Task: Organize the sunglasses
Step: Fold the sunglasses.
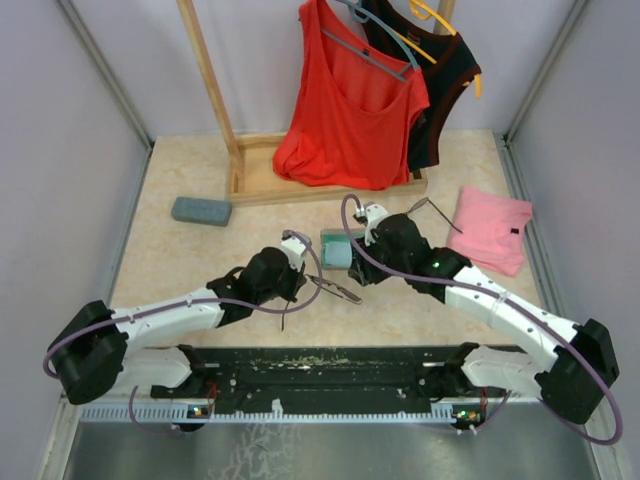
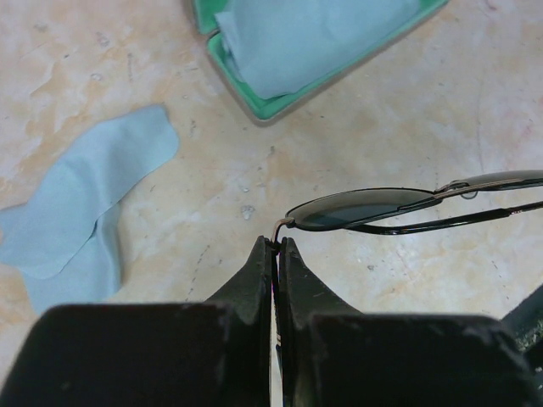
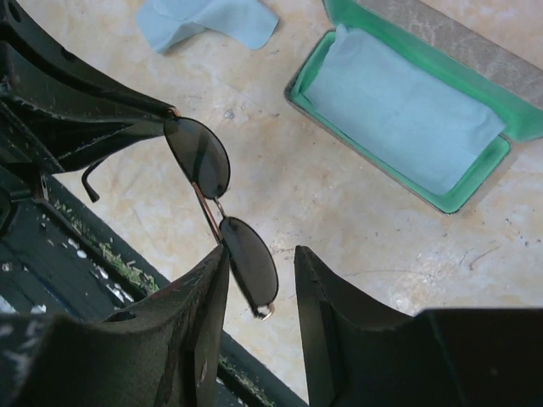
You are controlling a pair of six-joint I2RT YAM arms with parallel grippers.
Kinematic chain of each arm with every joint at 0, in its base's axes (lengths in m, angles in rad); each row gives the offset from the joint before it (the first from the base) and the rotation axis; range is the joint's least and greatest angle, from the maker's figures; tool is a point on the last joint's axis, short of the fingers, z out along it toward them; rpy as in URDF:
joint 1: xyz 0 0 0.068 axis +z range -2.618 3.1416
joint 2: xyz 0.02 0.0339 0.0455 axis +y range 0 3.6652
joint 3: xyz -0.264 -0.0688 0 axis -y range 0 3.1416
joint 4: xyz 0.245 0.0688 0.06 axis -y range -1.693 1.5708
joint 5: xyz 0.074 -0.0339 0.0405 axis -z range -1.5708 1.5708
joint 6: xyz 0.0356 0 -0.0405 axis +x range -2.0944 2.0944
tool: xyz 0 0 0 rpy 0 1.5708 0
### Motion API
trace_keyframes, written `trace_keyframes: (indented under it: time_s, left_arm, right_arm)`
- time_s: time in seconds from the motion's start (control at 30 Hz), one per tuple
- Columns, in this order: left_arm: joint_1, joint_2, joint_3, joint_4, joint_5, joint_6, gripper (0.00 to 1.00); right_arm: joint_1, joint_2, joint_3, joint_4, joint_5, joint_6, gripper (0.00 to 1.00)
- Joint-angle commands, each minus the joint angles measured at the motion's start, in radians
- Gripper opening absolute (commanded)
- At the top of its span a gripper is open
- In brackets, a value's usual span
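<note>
Top view: left gripper (image 1: pixel 303 280) is pinching the sunglasses (image 1: pixel 340 292) just in front of the open case (image 1: pixel 335 248). Right gripper (image 1: pixel 362 270) is reaching toward them from the case's right side. Second pair (image 1: pixel 432 207) is lying well right of the case, beside a pink garment (image 1: pixel 492 230). Closed grey case (image 1: pixel 200 210) is sitting well to the left of the open case.

Left wrist view: fingers are pressing together on the frame's outer corner, by the hinge, with the lens sticking out sideways. A blue cloth (image 2: pixel 314 42) is lying inside the case and a loose cloth (image 2: pixel 76 203) is lying on the table (image 2: pixel 382 127) left of it.

Right wrist view: jaws are standing apart. The far lens is sitting beyond their tips, touching neither finger, so nothing is clamping here.

Handling, as a judgement: the pair is looking light, with thin wire that is likely bending easily and slick lenses that are prone to scratches. The rim corner or bridge is looking like the safer hold, not a lens face. A one-corner pinch is probably letting it swing.
</note>
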Motion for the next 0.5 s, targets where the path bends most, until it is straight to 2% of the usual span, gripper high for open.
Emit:
trace_keyframes:
  time_s: [0.0, 0.23, 0.47]
  left_arm:
    - [-0.021, 0.001, 0.036, 0.055, 0.089, 0.082, 0.00]
    - [-0.030, 0.001, 0.040, 0.052, 0.092, 0.104, 0.00]
    - [-0.038, 0.015, 0.049, 0.049, 0.110, 0.117, 0.00]
  right_arm:
    - [-0.028, 0.050, 0.061, 0.004, -0.142, -0.089, 0.38]
    - [-0.031, 0.128, 0.057, 0.063, -0.243, -0.087, 0.38]
    - [-0.031, 0.179, 0.056, 0.084, -0.274, -0.096, 0.37]
